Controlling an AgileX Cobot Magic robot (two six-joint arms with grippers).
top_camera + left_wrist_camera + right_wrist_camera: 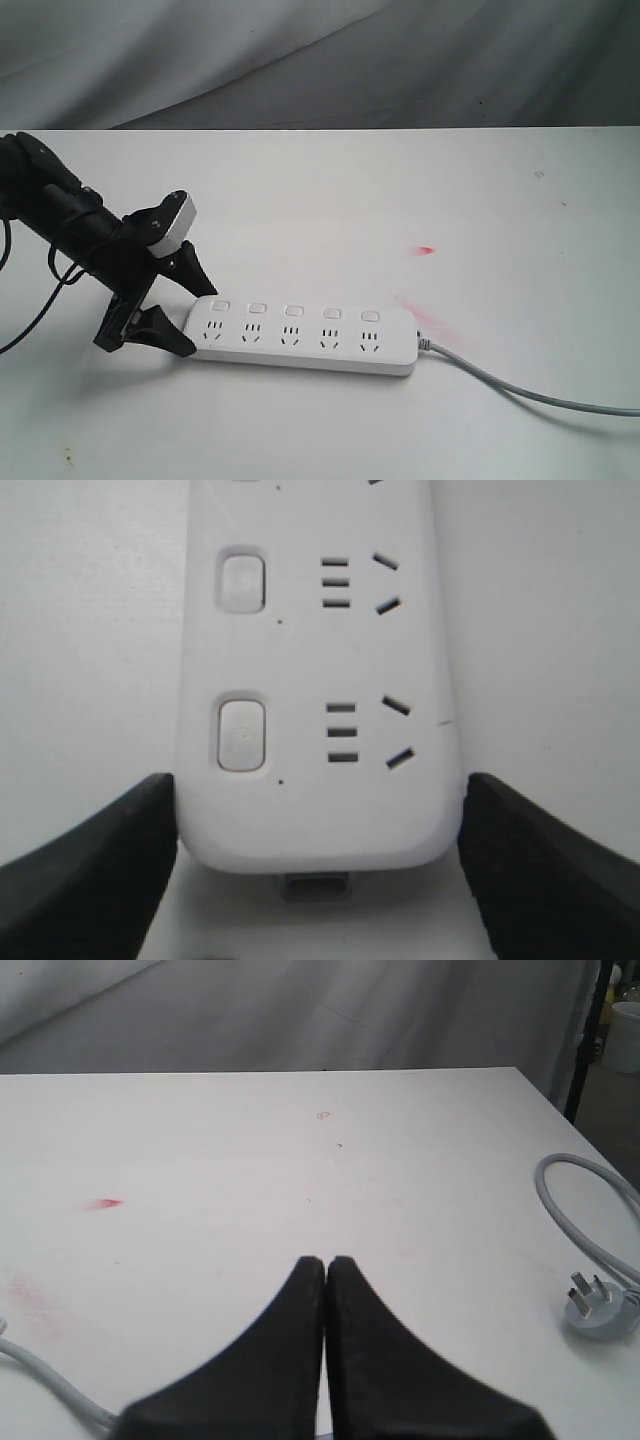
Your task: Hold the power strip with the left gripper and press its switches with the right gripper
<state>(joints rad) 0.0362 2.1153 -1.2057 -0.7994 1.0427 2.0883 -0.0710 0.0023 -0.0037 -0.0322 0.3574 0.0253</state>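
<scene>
The white counter [400,180] carried the power strip [300,340] flat, sockets up, near the front edge and left of centre, its length running along that edge. The left gripper [203,320] was open around the strip's left end, one black finger [90,870] beside each long side. The right gripper [326,1260] was clenched with nothing between its fingers, held over bare counter apart from the strip. The grey cord [520,388] left the strip's right end toward the right edge; its plug [597,1308] lay near a side edge. Five switches [294,311] sat in a row, one above each socket. A small red mark [427,249] lay behind the strip's right end.
</scene>
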